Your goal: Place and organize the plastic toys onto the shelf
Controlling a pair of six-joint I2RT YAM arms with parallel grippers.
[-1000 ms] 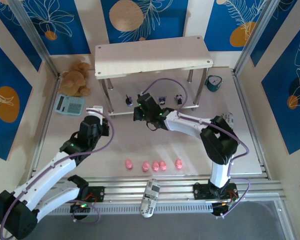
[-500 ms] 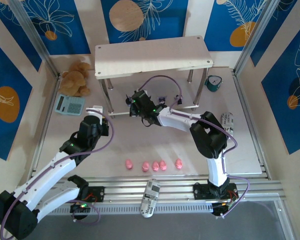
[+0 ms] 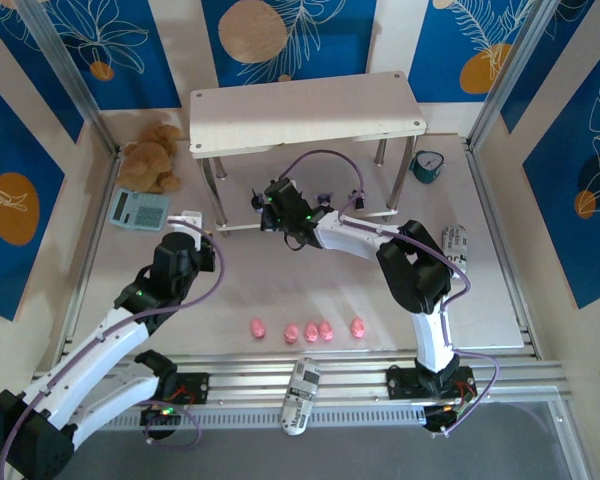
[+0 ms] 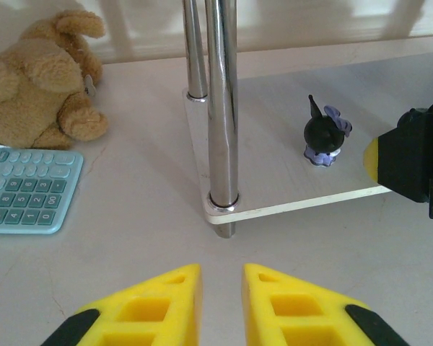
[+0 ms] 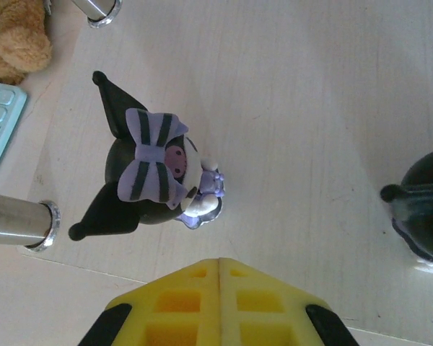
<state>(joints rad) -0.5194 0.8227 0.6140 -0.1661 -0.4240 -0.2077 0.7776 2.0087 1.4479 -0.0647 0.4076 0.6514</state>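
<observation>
- Front-left leg [image 4: 222, 108] of the shelf [image 3: 305, 110] stands straight ahead of the left gripper [image 4: 222, 277].
- The right gripper [image 5: 219, 270] and its arm [image 3: 360, 238] occupy the left part of the lower board [image 4: 274, 173] at its front edge.
- The table [image 3: 270, 285] lies bare between the shelf front and the row of pink pigs [image 3: 326, 330].
- Teddy bear [image 3: 152, 155] and calculator [image 3: 138, 208] crowd the table's far-left corner.

R hand [image 5: 218, 265] pushed fwd & left over the shelf's lower board [image 4: 274, 151]. Leftmost purple figurine [image 5: 155, 176] now sits just ahead of its closed tips, not touching. R elbow swung left too. L arm's forearm shifted slightly back-left.
</observation>
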